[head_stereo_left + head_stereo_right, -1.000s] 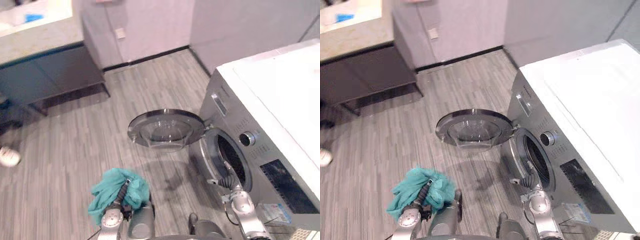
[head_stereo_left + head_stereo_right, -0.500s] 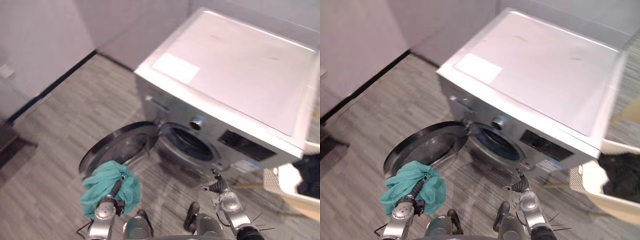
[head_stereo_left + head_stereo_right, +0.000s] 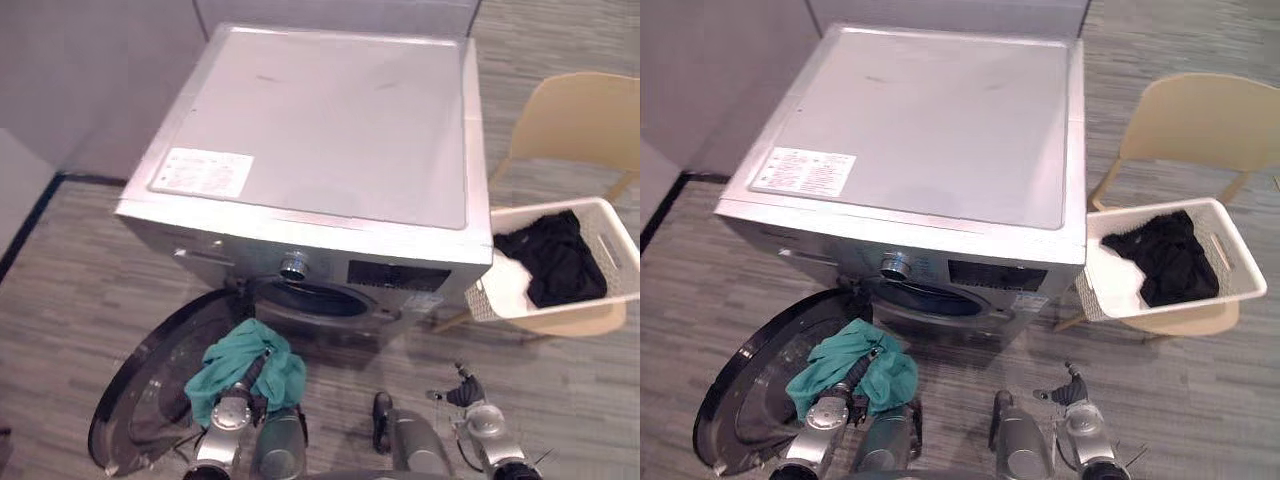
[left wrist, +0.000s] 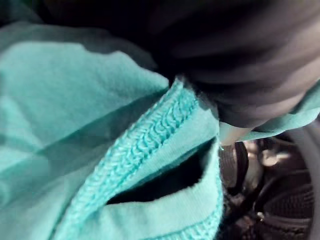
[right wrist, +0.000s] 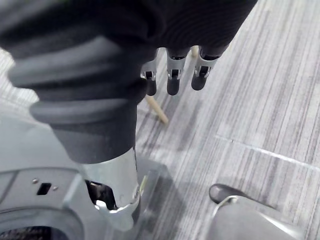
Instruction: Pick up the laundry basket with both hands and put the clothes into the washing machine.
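Observation:
A teal cloth (image 3: 225, 365) is bunched over my left hand (image 3: 243, 385) and hangs with it above the open round door (image 3: 140, 400) of the silver washing machine (image 3: 320, 150). Up close in the left wrist view the cloth's ribbed hem (image 4: 145, 135) lies against the dark cover. The drum opening (image 3: 315, 298) shows just past the cloth. A white laundry basket (image 3: 615, 250) with black clothes (image 3: 555, 260) rests on a beige chair (image 3: 570, 120) to the right of the machine. My right hand (image 3: 462, 392) hangs low over the floor, its fingers (image 5: 172, 80) straight and holding nothing.
The machine's door lies swung wide to the left, low over the grey plank floor (image 3: 560, 380). A grey wall (image 3: 90, 70) runs behind and left of the machine. The chair's wooden leg (image 5: 157, 112) shows beyond my right hand.
The camera has swung right: the machine now faces me front-on, and the basket and chair have come fully into view. Both hands have moved, the cloth still with the left.

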Tool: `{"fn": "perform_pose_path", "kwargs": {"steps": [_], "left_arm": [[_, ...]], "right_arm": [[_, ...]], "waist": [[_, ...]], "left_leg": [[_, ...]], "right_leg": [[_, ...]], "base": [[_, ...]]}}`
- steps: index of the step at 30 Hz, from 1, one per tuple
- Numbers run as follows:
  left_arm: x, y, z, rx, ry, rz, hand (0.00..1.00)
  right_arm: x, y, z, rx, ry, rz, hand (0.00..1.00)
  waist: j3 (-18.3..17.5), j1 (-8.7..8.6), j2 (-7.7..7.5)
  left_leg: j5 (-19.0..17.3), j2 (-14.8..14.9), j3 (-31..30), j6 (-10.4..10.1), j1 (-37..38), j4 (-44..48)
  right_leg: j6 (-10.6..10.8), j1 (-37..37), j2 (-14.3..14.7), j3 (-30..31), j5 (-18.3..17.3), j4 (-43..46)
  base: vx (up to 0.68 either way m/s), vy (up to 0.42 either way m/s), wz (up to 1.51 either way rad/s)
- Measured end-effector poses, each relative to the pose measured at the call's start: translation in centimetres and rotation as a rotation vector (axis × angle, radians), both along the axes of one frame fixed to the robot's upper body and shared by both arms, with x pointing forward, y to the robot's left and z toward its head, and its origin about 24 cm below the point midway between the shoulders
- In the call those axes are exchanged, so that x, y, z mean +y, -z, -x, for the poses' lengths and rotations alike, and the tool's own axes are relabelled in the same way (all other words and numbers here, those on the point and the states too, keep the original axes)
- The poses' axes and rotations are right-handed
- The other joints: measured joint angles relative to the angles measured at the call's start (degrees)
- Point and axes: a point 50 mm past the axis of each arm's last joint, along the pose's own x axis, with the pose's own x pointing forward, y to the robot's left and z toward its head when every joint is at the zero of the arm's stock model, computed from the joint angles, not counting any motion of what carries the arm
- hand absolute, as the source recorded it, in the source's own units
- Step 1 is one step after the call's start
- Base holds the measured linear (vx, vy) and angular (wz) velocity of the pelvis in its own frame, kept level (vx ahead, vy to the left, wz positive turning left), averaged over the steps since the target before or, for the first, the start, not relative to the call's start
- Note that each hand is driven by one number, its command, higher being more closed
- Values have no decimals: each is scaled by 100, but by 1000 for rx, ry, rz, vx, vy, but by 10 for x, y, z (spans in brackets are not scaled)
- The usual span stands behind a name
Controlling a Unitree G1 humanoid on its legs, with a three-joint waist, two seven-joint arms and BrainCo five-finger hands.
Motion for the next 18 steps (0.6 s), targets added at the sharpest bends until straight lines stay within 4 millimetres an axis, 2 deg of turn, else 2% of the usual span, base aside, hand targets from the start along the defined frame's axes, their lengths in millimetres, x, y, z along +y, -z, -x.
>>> {"fn": "perform_pose_path", "kwargs": {"steps": [1, 2, 4, 6, 9, 10, 11, 14, 16, 17, 18], "left_arm": [[-3, -7, -12, -34, 19, -10, 100], [-7, -15, -25, -72, 48, -18, 100], [-12, -20, -34, -90, 79, -30, 100], [-17, -30, -47, -128, 114, -50, 100], [-24, -52, -72, -209, 152, -74, 100], [-31, -65, -86, -259, 175, -82, 100], [-33, -73, -93, -285, 181, -87, 100], [-42, -114, -118, -434, 191, -95, 100], [-46, -157, -132, -597, 190, -103, 100], [-46, -168, -136, -640, 185, -107, 100], [-43, -191, -141, -722, 172, -119, 100]], "right_arm": [[0, -4, -6, -24, 1, 5, 0], [-1, -11, -17, -62, 7, 6, 0], [1, -19, -29, -105, 0, 4, 0], [4, -32, -45, -173, -11, -1, 0], [8, -55, -68, -282, -23, -10, 0], [9, -65, -77, -329, -28, -9, 0], [10, -71, -81, -356, -29, -9, 0], [16, -104, -102, -506, -35, -1, 0], [22, -138, -117, -645, -51, -3, 0], [24, -146, -120, -682, -54, -6, 0], [27, -161, -124, -747, -56, -18, 0]], "waist": [[132, -14, -77], [276, -10, -90], [415, -12, -99], [619, -45, -73], [684, -95, -16], [792, -91, 1], [858, -93, 2], [997, -107, -5], [1193, -94, -7], [1219, -91, -7], [1230, -88, -8]], "left_leg": [[-88, -53, 93, 83, -259, 249], [-198, -50, 238, 140, -552, 558], [-278, -47, 445, 201, -703, 763], [-412, -30, 654, 270, -816, 998], [-703, 96, 847, 363, -1513, 1620], [-785, 164, 902, 399, -1765, 1872], [-824, 184, 913, 401, -1884, 1993], [-982, 281, 930, 469, -2673, 2653], [-1096, 433, 947, 478, -3271, 3143], [-1122, 477, 941, 479, -3444, 3263], [-1158, 562, 940, 488, -3793, 3496]], "right_leg": [[56, -304, -78, 83, -41, 251], [64, -651, -95, 222, -39, 470], [98, -913, -132, 359, -53, 666], [131, -1161, -160, 483, -73, 909], [229, -1972, -150, 610, -143, 1417], [237, -2240, -142, 641, -165, 1627], [233, -2376, -142, 655, -177, 1731], [216, -3226, -160, 699, -284, 2376], [181, -3869, -112, 736, -341, 2829], [179, -4043, -86, 743, -349, 2932], [162, -4411, -45, 786, -360, 3136]], "base": [[-24, 119, -39], [-44, 137, -40], [-63, 128, -51], [-92, 77, -52], [-151, 32, -36], [-155, 3, -18], [-191, 2, -15], [-146, -4, -8], [-131, -34, -9], [-109, -46, -11], [-94, -48, -8]]}}
